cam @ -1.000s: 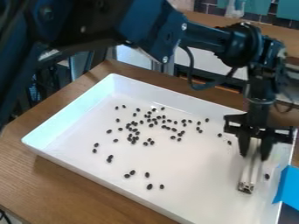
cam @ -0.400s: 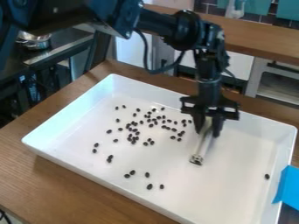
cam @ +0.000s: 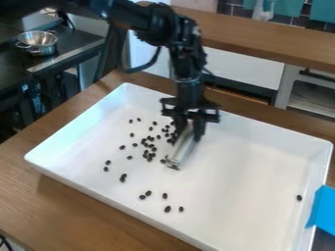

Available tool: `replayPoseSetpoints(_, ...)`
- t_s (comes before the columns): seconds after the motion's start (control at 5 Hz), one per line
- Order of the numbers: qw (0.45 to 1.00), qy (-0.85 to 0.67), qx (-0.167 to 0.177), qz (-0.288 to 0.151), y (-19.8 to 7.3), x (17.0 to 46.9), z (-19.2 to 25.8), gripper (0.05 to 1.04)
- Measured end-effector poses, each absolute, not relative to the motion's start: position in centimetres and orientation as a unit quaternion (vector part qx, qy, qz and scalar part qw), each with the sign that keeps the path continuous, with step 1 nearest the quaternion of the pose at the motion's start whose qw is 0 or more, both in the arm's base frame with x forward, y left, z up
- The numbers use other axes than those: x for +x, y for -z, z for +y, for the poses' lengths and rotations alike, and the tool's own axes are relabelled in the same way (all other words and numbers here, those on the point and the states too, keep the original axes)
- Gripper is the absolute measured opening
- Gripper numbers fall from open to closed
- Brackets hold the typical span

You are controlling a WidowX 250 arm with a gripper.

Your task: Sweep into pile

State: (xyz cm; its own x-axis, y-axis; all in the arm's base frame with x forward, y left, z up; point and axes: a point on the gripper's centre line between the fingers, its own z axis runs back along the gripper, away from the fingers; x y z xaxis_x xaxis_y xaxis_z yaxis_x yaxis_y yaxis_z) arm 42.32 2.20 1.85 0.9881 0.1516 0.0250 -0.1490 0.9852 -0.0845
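Near the frame's centre, the jaws grip a pale bar [cam: 183, 147] low in the white tray [cam: 249, 181], beside dark beans [cam: 154, 149], presumably to gather them leftward.

- The robot arm [cam: 134, 14] gets cut off at the top.
- The gripper [cam: 188, 133] covers the top of the white stick [cam: 181, 149], and both look fuzzy.
- Some little black bits [cam: 150, 155] may hide behind them; I can't tell. The bits are tiny, but look like dark beans.
- The near right part of the tray [cam: 78, 186] goes past the bottom edge.
- The blue thing [cam: 321, 208] on the right is cut off and hides some of the tray's rim.
- The black cord [cam: 4, 242], near left, is cut off too.
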Motion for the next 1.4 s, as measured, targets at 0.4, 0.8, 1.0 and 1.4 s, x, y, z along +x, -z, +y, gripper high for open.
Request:
replayPoseSetpoints(0.4, 0.996, -0.077, -0.027, -0.029, -1.9, 41.0, 9.3, 0.380)
replayPoseSetpoints(0.8, 0.995, -0.085, -0.029, -0.036, -2.5, 40.1, 13.8, 0.380)
replayPoseSetpoints(1.0, 0.993, -0.091, -0.079, -0.016, -3.3, 39.7, 11.4, 0.380)
replayPoseSetpoints(1.4, 0.984, -0.097, -0.139, -0.044, -8.4, 40.7, 2.4, 0.380)
